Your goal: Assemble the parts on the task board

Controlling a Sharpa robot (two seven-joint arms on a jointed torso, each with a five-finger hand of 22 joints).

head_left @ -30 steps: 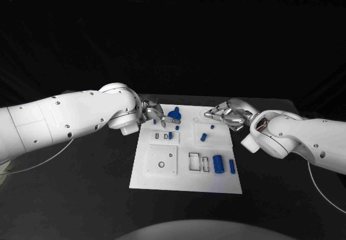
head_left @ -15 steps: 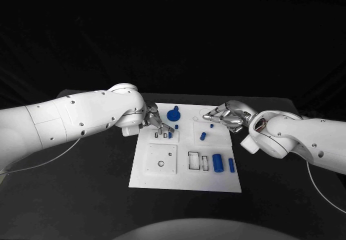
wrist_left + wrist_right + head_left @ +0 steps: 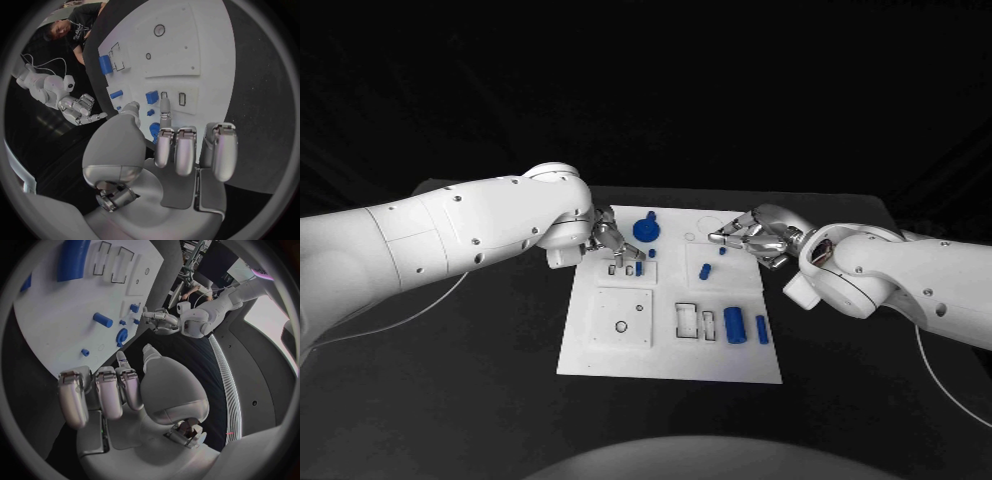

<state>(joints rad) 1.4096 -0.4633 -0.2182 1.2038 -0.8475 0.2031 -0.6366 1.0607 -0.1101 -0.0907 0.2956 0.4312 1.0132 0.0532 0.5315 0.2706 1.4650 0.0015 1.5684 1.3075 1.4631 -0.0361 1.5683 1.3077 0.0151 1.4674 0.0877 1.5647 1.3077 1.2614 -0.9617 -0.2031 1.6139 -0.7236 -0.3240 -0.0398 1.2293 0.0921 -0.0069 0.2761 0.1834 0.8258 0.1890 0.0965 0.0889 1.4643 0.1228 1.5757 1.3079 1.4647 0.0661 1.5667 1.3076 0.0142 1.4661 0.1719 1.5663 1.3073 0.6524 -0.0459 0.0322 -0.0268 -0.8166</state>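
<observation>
- The left robot hand (image 3: 610,243) is over the far left part of the task board (image 3: 672,362), its fingers (image 3: 176,150) pointing down toward a small blue block (image 3: 639,268) that sits by two little rectangular slots. (In the left wrist view one extended fingertip reaches just short of that block (image 3: 152,97); whether it touches cannot be told.) Three fingers lie side by side, partly curled, with the thumb apart from them; nothing is seen in the hand's grasp.
- The right robot hand (image 3: 751,236) hovers at the far right edge of the board, fingers curled loosely inward, empty as far as the right wrist view shows.
- Just beyond the left robot hand, a round blue knob (image 3: 646,230) stands upright on the board's far end.
- Between the two hands, a short blue peg (image 3: 707,271) lies on a raised white square.
- On the near right of the board, a thick blue cylinder (image 3: 734,326) and a thinner blue rod (image 3: 763,329) lie side by side, next to two empty rectangular frames.
- On the near left, a raised white panel (image 3: 623,318) carries small round holes.
- The white board lies flat in the middle of the black tabletop (image 3: 473,400).
</observation>
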